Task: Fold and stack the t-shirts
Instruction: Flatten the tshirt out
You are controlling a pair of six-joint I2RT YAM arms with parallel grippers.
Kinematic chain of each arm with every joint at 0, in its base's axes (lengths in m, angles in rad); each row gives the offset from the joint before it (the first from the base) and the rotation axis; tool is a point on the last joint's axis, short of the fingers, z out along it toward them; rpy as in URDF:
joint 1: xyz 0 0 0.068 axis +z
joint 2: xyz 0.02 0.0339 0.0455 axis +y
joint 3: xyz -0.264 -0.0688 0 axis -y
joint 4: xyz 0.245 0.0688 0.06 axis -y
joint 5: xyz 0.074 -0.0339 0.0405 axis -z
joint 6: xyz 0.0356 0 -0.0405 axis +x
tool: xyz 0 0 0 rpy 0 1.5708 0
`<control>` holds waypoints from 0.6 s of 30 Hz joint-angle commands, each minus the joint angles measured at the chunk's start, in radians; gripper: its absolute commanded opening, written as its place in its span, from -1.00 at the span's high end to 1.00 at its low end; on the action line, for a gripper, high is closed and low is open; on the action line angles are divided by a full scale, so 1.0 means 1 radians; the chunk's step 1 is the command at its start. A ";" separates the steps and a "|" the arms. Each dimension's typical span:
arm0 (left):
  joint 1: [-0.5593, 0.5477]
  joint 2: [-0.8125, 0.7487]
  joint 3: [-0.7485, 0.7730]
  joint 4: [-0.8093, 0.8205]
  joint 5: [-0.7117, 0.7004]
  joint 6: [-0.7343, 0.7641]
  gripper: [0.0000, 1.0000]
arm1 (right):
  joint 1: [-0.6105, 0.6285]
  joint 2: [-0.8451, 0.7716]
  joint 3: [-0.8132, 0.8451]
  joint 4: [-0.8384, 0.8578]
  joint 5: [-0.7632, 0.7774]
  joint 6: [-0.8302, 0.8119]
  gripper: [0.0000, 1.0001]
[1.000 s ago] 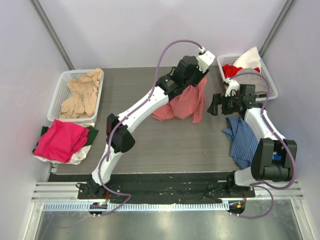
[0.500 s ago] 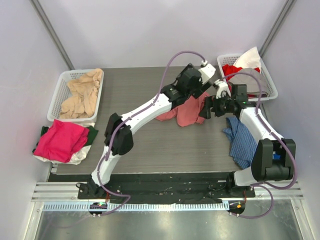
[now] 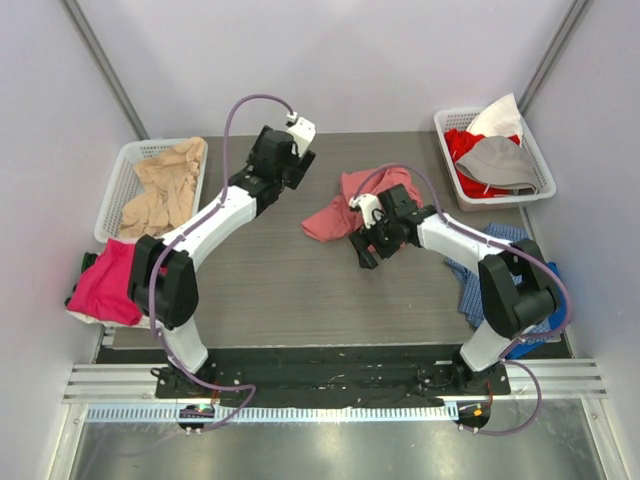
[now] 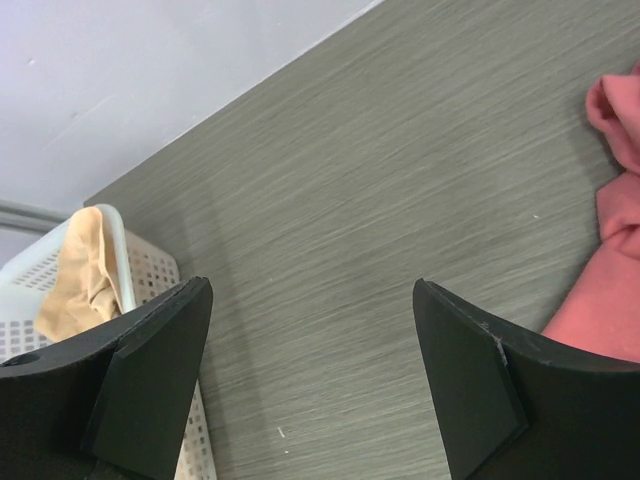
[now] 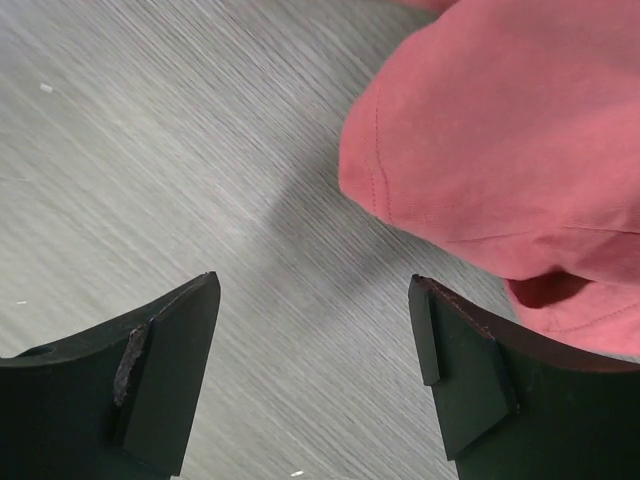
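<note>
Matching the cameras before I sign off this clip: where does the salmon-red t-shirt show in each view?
Top external: the salmon-red t-shirt lies crumpled mid-table, slightly towards the far side.
Left wrist: the shirt shows only along the right edge of the picture.
Right wrist: the shirt fills the upper right corner.
Shared landmark: the grey wood-grain tabletop, which the shirt lies on in all three views.
</note>
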State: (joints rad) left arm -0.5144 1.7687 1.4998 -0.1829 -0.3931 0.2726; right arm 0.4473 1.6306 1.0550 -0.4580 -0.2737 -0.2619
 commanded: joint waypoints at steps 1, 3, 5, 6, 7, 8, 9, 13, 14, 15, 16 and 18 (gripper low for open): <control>-0.021 -0.028 -0.071 0.083 0.023 0.013 -0.72 | 0.025 0.044 0.046 -0.010 0.132 -0.028 -0.67; -0.013 -0.032 -0.085 0.089 0.028 0.005 -0.71 | 0.028 0.060 0.053 -0.010 0.140 -0.037 -0.65; -0.009 -0.032 -0.104 0.089 0.031 0.000 -0.70 | 0.030 0.081 0.063 -0.011 0.153 -0.042 -0.65; -0.007 -0.035 -0.113 0.091 0.031 0.002 -0.69 | 0.031 0.086 0.074 -0.011 0.159 -0.046 -0.64; -0.004 -0.035 -0.118 0.091 0.033 0.000 -0.69 | 0.033 0.089 0.082 -0.011 0.165 -0.046 -0.64; -0.001 -0.037 -0.121 0.092 0.034 0.002 -0.69 | 0.034 0.095 0.086 -0.011 0.171 -0.048 -0.64; -0.001 -0.038 -0.128 0.094 0.037 0.000 -0.69 | 0.036 0.097 0.097 -0.011 0.175 -0.049 -0.64; 0.013 -0.043 -0.142 0.097 0.045 -0.003 -0.68 | 0.044 0.100 0.112 -0.014 0.191 -0.057 -0.63; 0.014 -0.040 -0.145 0.095 0.046 -0.006 -0.68 | 0.045 0.097 0.114 -0.015 0.194 -0.059 -0.63; 0.014 -0.040 -0.151 0.095 0.048 -0.007 -0.67 | 0.054 0.098 0.117 -0.018 0.194 -0.060 -0.63; 0.016 -0.038 -0.154 0.100 0.048 -0.010 -0.67 | 0.057 0.098 0.119 -0.018 0.195 -0.062 -0.63; 0.014 -0.031 -0.162 0.102 0.048 -0.012 -0.65 | 0.070 0.100 0.122 -0.021 0.195 -0.063 -0.63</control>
State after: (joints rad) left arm -0.5053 1.7626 1.3499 -0.1448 -0.3561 0.2699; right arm 0.4911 1.7348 1.1400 -0.4797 -0.0971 -0.3088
